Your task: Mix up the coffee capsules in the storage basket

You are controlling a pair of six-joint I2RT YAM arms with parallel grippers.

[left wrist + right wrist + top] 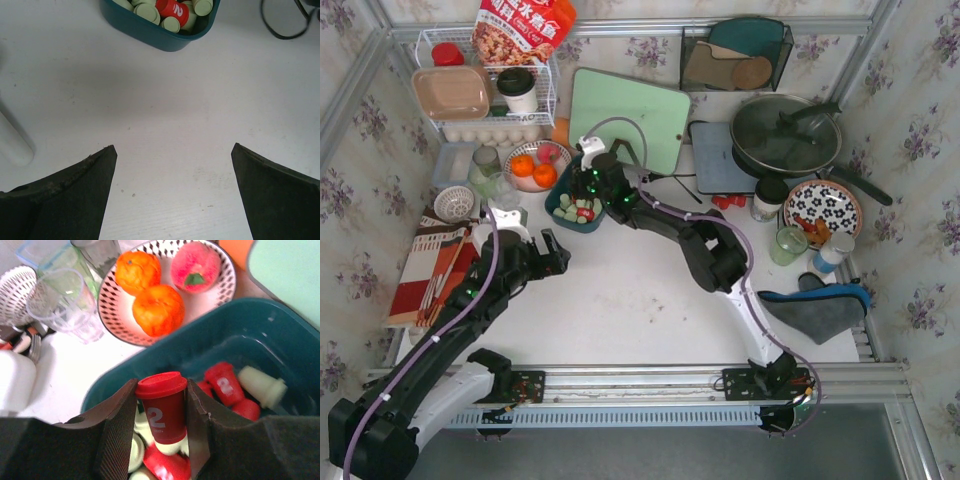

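Right gripper (160, 390) pinches a bright red tapered capsule (162, 412) above the teal plastic basket (280, 325); left gripper (172, 155) gapes empty. Best released among pale-green capsules (262, 385).

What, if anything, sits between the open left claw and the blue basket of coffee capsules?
Nothing visible. Only bare white table lies between the open left gripper and the basket. The right gripper is at the basket, clamped on a red capsule.
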